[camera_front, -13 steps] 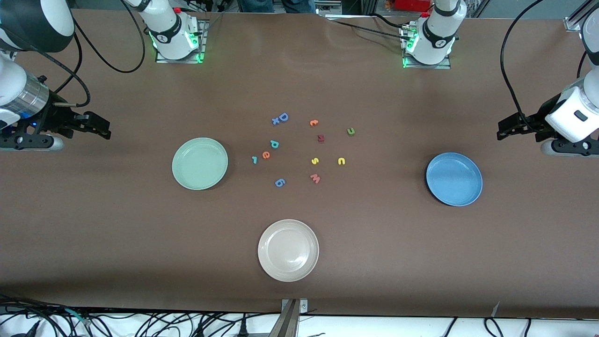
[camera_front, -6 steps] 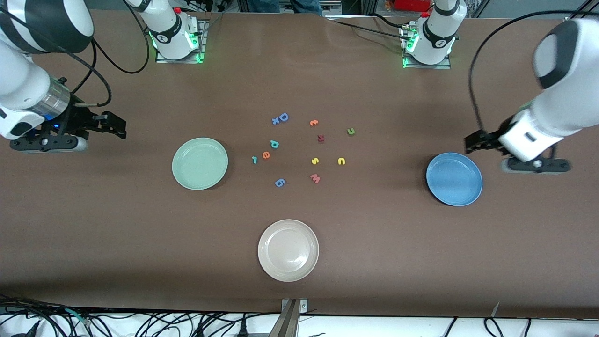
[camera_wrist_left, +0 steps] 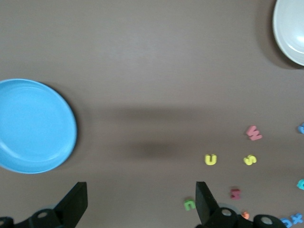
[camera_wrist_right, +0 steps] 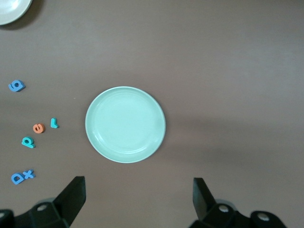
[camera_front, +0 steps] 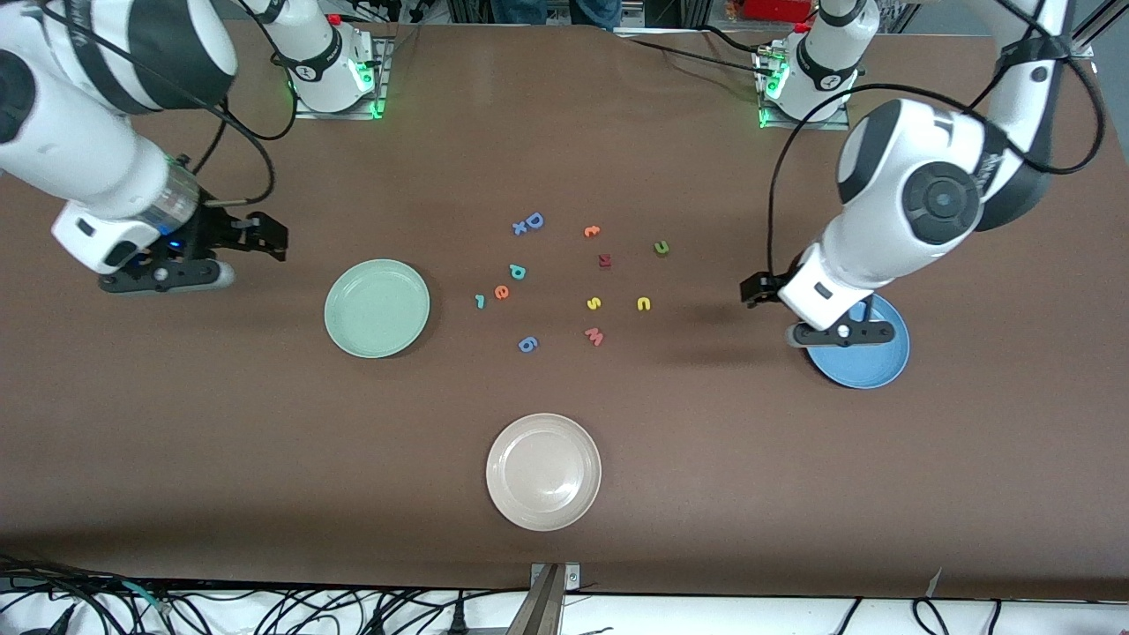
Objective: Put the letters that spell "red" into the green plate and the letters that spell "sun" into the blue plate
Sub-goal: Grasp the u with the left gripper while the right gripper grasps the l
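The green plate point(camera_front: 377, 308) point(camera_wrist_right: 125, 124) lies toward the right arm's end of the table, the blue plate point(camera_front: 869, 363) point(camera_wrist_left: 33, 126) toward the left arm's end. Between them lie the teal "r" point(camera_front: 480, 302) point(camera_wrist_right: 54, 123), orange "e" point(camera_front: 501, 293) point(camera_wrist_right: 38, 128), teal "d" point(camera_front: 517, 272) point(camera_wrist_right: 28, 142), yellow "s" point(camera_front: 594, 303) point(camera_wrist_left: 250, 160), yellow "u" point(camera_front: 643, 303) point(camera_wrist_left: 210, 160) and olive "n" point(camera_front: 661, 248) point(camera_wrist_left: 189, 204). My right gripper point(camera_front: 269, 236) point(camera_wrist_right: 137, 197) hangs open and empty beside the green plate. My left gripper point(camera_front: 757, 289) point(camera_wrist_left: 141, 204) is open and empty over the table, at the blue plate's rim.
A beige-white plate point(camera_front: 543, 472) sits nearest the front camera. Other letters lie among the task's: a blue "D" point(camera_front: 534, 220) with an "x", an orange letter point(camera_front: 592, 231), a dark red one point(camera_front: 604, 260), a pink "w" point(camera_front: 594, 336) and a blue "6" point(camera_front: 527, 344).
Both arms have swung in from the table's ends, the left to the blue plate, the right toward the green plate. Plates and letters have not moved.
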`<state>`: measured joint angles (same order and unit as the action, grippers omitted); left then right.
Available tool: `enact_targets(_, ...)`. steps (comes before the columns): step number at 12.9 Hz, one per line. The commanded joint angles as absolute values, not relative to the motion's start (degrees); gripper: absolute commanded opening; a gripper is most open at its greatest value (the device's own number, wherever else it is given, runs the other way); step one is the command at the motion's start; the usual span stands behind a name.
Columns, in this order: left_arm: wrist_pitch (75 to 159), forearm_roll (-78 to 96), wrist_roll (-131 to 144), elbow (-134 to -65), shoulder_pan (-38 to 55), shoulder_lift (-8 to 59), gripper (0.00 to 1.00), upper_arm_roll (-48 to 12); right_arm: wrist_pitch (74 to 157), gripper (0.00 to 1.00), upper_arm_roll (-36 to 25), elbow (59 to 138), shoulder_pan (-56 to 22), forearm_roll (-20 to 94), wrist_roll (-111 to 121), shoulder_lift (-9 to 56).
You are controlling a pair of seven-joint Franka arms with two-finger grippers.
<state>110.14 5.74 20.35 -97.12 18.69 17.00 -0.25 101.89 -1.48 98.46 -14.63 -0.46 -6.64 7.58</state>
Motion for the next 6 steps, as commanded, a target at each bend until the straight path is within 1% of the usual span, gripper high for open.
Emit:
enact_targets(1,118.96,7.47,25.72,-104.12,20.56,16.08,1.00,-2.62,105.72,1.00,-1.85,97.29,-20.46,-0.44,-15.86,12.55)
enact_targets(3,129.93,6.60,31.96,-111.06,20.65,16.17,1.00,-7.01,108.97,0.99,-1.76,97.38,-24.15,-0.44,-23.61,15.98)
enact_targets(4,133.91,6.59,33.30,-113.79,20.74,16.52,1.00,-8.51,110.99,0.99,-1.84,97.47,-26.17,-0.35,-27.56,17.74)
enact_targets(6,140.94,6.59,36.19,-117.23,24.32,18.97,1.00,-9.05,115.03,0.99,-1.76,97.82,-29.25,-0.18,-34.60,21.51)
